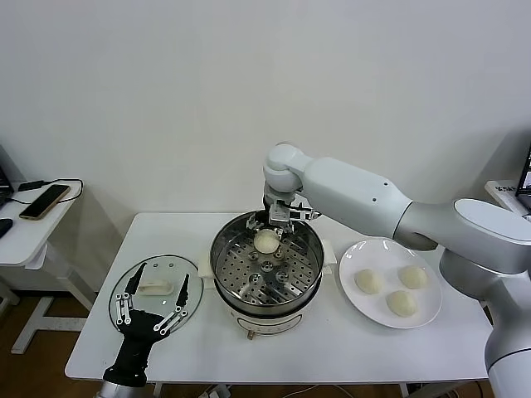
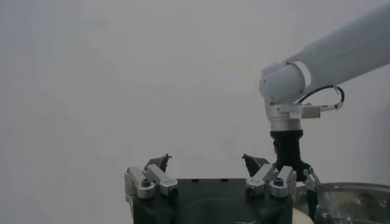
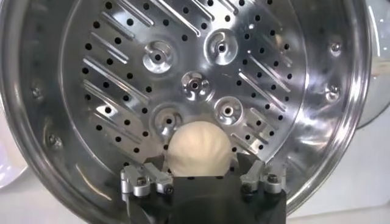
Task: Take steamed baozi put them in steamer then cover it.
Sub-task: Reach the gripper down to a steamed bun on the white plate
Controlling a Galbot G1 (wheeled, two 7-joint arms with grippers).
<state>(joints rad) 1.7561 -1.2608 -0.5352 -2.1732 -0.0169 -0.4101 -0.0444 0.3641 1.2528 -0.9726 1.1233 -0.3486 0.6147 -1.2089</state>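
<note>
The steamer [image 1: 267,274] stands mid-table, a shiny steel pot with a perforated tray [image 3: 195,85] on a cream base. One baozi [image 1: 265,241] lies on the tray at its far side; it also shows in the right wrist view [image 3: 200,149]. My right gripper [image 1: 278,222] hangs just over it, jaws open, one finger on each side of the bun [image 3: 201,170]. Three more baozi [image 1: 391,288] lie on a white plate [image 1: 355,257] to the right. The glass cover [image 1: 133,278] lies flat left of the steamer. My left gripper [image 1: 153,308] is open above its near edge.
A side table [image 1: 25,232] with a phone [image 1: 44,201] and cables stands at the far left. The white wall is close behind the table. The right arm reaches across above the plate and the steamer's far rim.
</note>
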